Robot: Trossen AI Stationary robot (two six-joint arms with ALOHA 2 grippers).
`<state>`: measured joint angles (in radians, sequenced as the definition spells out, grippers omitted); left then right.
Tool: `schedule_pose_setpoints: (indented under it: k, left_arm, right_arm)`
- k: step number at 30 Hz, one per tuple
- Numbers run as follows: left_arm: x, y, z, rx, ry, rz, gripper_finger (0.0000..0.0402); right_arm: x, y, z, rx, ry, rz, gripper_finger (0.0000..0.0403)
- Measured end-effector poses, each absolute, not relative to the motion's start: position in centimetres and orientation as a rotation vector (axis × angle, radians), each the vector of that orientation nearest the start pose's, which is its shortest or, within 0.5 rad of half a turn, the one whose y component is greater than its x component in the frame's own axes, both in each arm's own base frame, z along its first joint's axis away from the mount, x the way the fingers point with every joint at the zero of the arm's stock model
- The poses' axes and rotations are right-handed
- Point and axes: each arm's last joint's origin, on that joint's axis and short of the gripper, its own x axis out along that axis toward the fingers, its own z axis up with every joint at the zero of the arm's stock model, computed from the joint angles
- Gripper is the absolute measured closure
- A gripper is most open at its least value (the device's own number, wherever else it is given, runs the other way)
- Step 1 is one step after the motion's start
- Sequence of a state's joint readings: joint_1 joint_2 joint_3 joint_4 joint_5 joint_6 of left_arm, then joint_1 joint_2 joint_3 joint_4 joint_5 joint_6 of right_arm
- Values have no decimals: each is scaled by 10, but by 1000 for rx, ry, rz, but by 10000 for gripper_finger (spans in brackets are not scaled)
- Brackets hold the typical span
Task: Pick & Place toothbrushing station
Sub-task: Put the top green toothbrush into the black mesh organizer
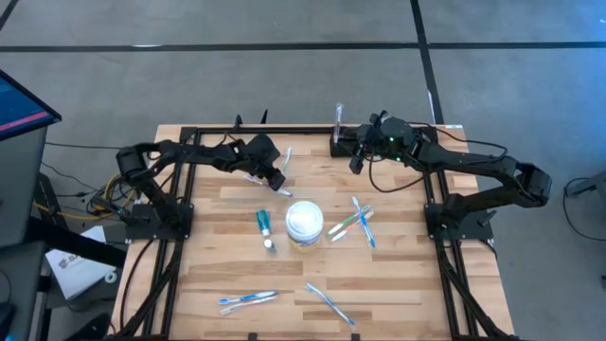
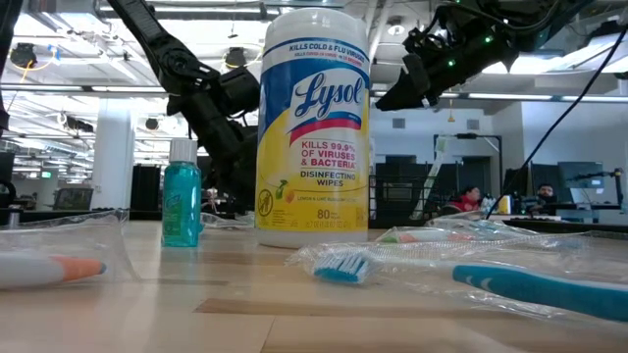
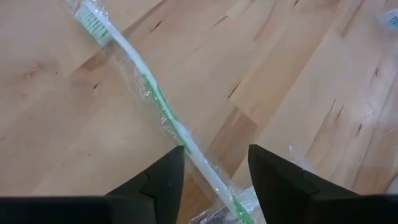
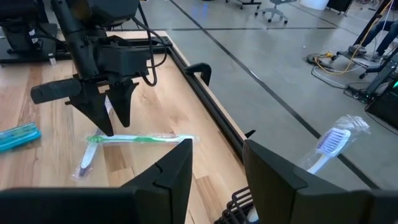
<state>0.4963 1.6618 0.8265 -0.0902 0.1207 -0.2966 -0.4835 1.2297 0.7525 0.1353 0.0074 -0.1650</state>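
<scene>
Wooden table (image 1: 398,284) under us holds wrapped brushes. We see the left gripper (image 3: 211,177) partly open above a green brush (image 3: 149,99), apparently just freed or about to be grasped. The right gripper (image 4: 217,168) hangs parted over the rack (image 1: 343,144) at the far edge, a white brush (image 4: 326,149) standing beside it. Next, we judge, the left jaws must close on the handle.

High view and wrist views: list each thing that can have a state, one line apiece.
Left gripper: open, above the green-and-white wrapped toothbrush.
Green-and-white wrapped toothbrush: lying flat on the wood table, in clear wrap.
Right gripper: open, over the black slotted rack.
Black slotted rack: upright at the table's back edge.
Round white wipes tub: upright, lid closed.
</scene>
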Motion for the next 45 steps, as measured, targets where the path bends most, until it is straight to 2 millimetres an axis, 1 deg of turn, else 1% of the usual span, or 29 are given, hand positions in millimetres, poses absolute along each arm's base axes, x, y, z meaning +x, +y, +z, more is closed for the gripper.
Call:
schedule_pose_setpoints:
  k: [8, 15, 20, 26, 34, 45]
  left_arm:
    - [278, 139, 140, -540, 868, 486, 231]
    - [278, 139, 140, -528, 869, 499, 232]
    - [276, 143, 145, -528, 845, 522, 238]
    - [274, 137, 142, -535, 905, 513, 241]
    - [277, 131, 142, -543, 902, 505, 241]
    - [277, 130, 142, -533, 901, 523, 259]
  right_arm:
    - [237, -125, 261, -79, 375, -456, 269]
    - [237, -124, 261, -79, 376, -455, 270]
    - [237, -124, 261, -81, 376, -455, 269]
    - [237, -124, 260, -81, 377, -455, 273]
    - [237, -124, 260, -79, 376, -455, 275]
    - [238, -123, 260, -79, 376, -450, 275]
